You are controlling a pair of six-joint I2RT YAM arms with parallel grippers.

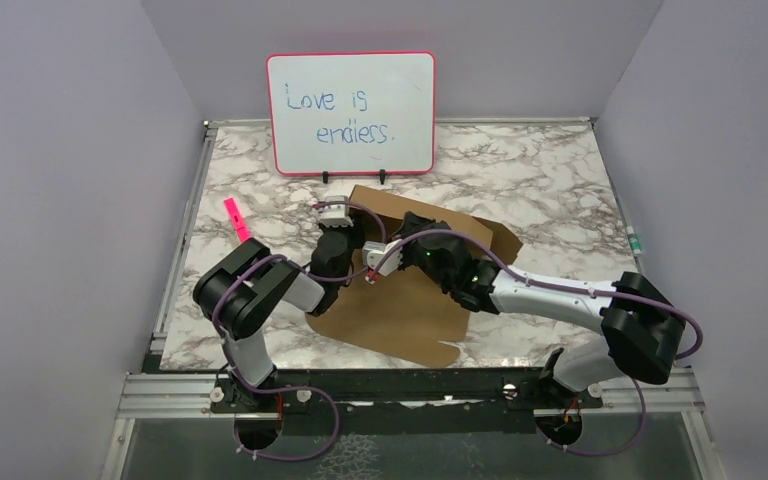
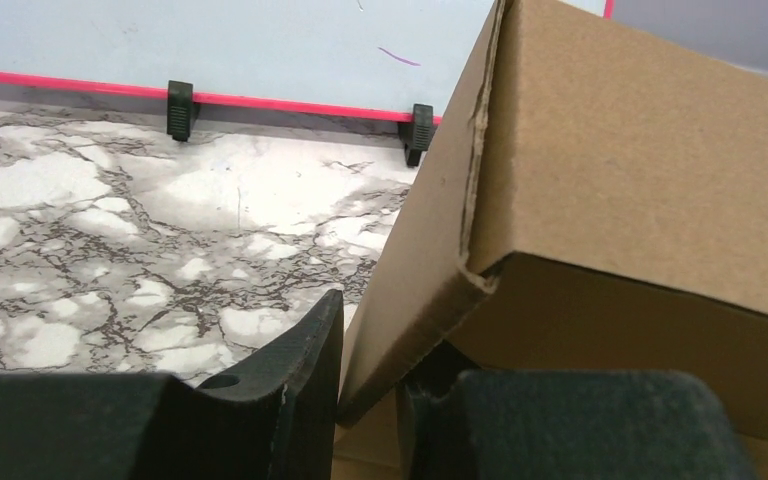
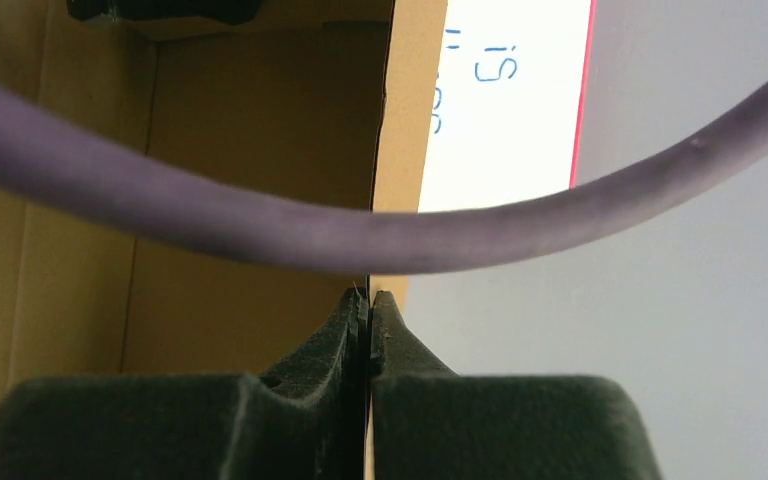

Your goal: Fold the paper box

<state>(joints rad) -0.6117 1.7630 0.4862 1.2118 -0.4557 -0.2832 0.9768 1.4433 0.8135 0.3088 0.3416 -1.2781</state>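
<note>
The left hand point(image 2: 375, 345) was clamped on an upright side wall of the one paper box point(image 1: 390, 320), and the right hand point(image 3: 369, 300) was pinched tight on another thin wall edge. That box lay on the counter point(image 1: 560, 190) just in front of the one whiteboard point(image 1: 352, 112), and a single pink marker point(image 1: 236, 218) lay in front of the whiteboard too.

Paper box point(image 1: 400, 320) lies on marble table point(image 1: 550, 190), whiteboard point(image 1: 352, 112) behind.

Brown paper box point(image 1: 400, 312), pink-framed whiteboard point(image 1: 410, 80) w/ blue txt point(image 1: 328, 100), grey-white marble table point(image 1: 550, 170)
</note>
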